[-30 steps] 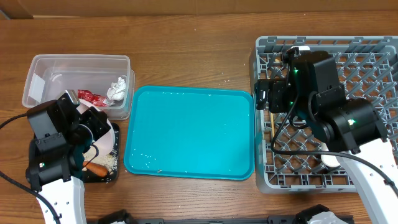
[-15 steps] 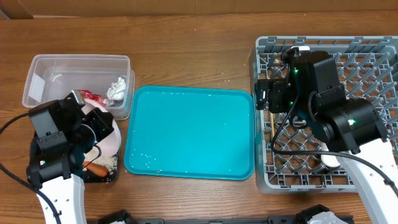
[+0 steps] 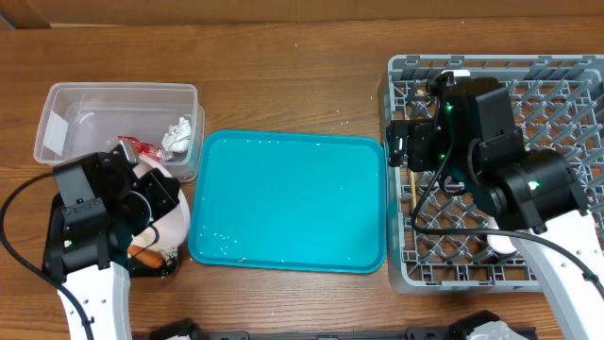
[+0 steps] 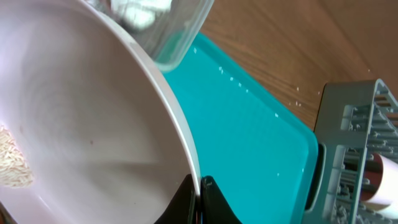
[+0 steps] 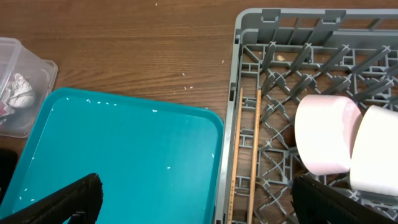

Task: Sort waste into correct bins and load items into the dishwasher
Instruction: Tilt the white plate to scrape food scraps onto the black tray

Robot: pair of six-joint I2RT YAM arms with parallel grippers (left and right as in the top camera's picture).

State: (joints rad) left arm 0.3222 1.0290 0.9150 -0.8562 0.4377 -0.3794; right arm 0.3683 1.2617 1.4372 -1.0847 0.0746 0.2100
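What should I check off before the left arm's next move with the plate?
1. Left gripper shut on plate rim: ok.
2. Plate free of food scraps: not ok, some cling inside.
3. Chopsticks and bowls in rack: ok.
4. Free pegs in rack for plate: ok.
5. Right gripper open, away from plate: ok.

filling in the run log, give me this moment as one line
left gripper: shut on plate rim | plate: tilted, rice on it | right gripper: open, over dish rack | chopsticks, bowls: in rack
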